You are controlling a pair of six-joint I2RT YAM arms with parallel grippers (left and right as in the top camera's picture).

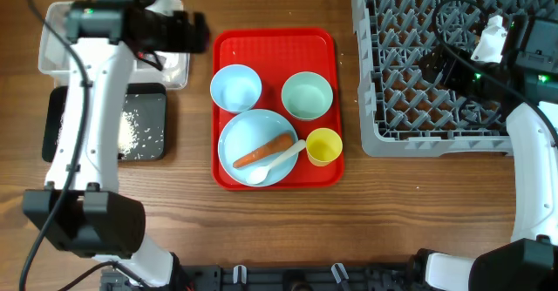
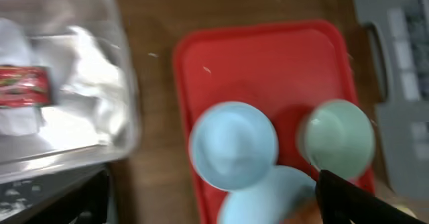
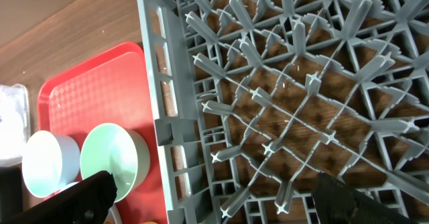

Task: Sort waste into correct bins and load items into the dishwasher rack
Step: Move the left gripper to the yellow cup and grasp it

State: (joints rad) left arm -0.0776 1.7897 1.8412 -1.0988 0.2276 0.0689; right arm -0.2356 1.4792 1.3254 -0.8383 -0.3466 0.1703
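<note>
A red tray point(image 1: 275, 51) holds a light blue bowl point(image 1: 235, 88), a mint green bowl point(image 1: 307, 95), a yellow cup point(image 1: 323, 146) and a large light blue plate point(image 1: 253, 134). An orange carrot point(image 1: 263, 152) and a white spoon point(image 1: 277, 160) lie on the plate. My left gripper point(image 1: 199, 31) is open and empty between the clear tub point(image 1: 170, 71) and the red tray. The tub holds crumpled napkins point(image 2: 94, 83) and a red wrapper point(image 2: 23, 86). Rice point(image 1: 131, 132) lies in the black tray point(image 1: 150, 99). My right gripper point(image 1: 436, 64) is open and empty above the grey rack point(image 1: 410, 125). The brown lump is not in view.
In the left wrist view the gripper point(image 2: 214, 207) hangs over bare wood beside the light blue bowl point(image 2: 233, 143) and mint bowl point(image 2: 338, 137). The right wrist view shows the gripper point(image 3: 221, 197) over the rack's left wall point(image 3: 157, 83), with the mint bowl point(image 3: 110, 158) beyond.
</note>
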